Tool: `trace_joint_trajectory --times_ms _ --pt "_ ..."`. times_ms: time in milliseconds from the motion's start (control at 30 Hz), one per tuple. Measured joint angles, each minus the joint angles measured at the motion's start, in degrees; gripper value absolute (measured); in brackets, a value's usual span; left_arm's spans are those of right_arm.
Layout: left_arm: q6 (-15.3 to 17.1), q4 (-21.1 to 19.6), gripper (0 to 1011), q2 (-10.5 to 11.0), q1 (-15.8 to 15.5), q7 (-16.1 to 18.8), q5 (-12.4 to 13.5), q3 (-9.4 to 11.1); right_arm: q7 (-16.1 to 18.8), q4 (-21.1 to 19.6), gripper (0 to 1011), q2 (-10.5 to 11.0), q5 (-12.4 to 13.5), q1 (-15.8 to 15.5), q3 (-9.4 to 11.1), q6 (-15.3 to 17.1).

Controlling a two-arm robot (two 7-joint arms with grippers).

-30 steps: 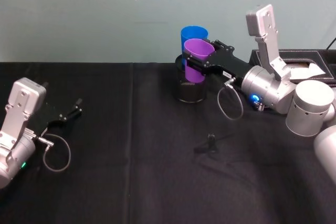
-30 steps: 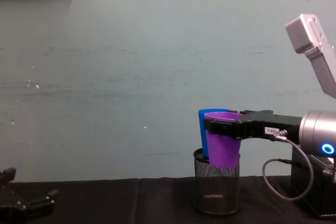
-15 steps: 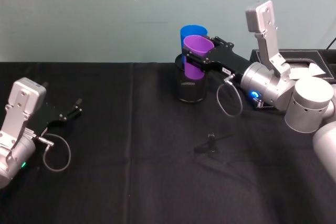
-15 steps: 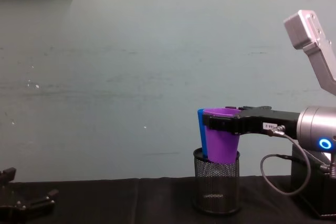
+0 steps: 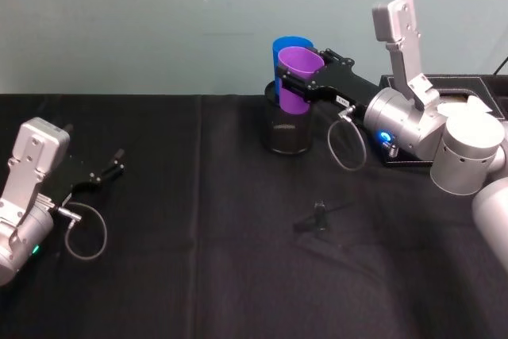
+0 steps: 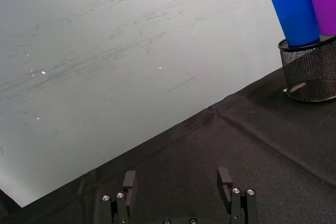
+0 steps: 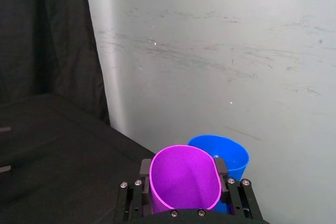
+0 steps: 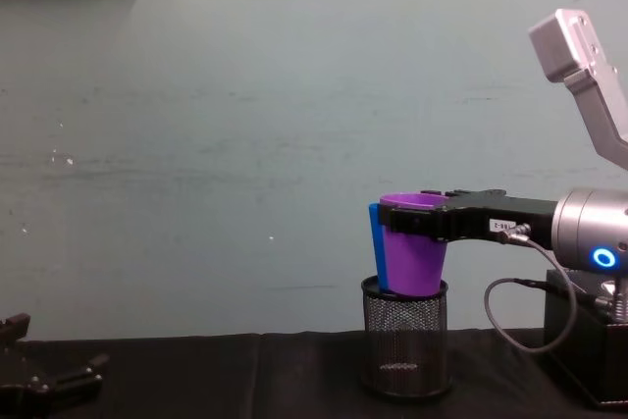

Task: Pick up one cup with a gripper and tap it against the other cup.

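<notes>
Two cups meet near the far edge of the table (image 5: 198,275) in the head view, right of its middle. The purple cup (image 5: 298,77) is clamped below its rim by the right gripper (image 5: 301,85), fingers closed on its wall, and the blue cup (image 5: 284,48) stands just behind it on the black wire-mesh pen holder (image 5: 286,134). This view also gives the ground plan. The left gripper (image 5: 117,161) lies low near the table's left edge, parted and with nothing between its fingers. A broad stretch of bare black cloth separates it from the holder. A small black object (image 5: 319,214) sits on the cloth nearer the front, and a black box (image 5: 448,89) occupies the far right corner behind the right arm. The left wrist view looks along the cloth: its two open fingers (image 6: 129,181) stand well apart, and the blue cup's base sits level with the holder's top rim. The right wrist view looks down into the purple cup, upright between the finger pads, with the blue rim close beyond it; whether the two rims touch cannot be told. The chest view gives the heights: the purple cup's base hangs about level with the holder's rim, its wall overlaps the blue cup's, open air lies above both cups, and bare table runs from the holder towards the left edge.
</notes>
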Motion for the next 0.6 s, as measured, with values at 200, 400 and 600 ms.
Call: trace_joint_trajectory --times_ms 200,400,600 --pt "0.0 0.0 1000 0.0 0.0 0.0 0.0 0.0 -0.05 0.45 717 -0.23 -0.03 0.41 0.0 0.14" --pt "0.0 0.0 1000 0.0 0.0 0.0 0.0 0.0 -0.02 0.95 716 -0.42 -0.02 0.83 -0.05 0.15" --pt "0.0 0.0 1000 0.0 0.0 0.0 0.0 0.0 -0.01 0.91 716 -0.39 0.02 0.82 -0.07 0.15"
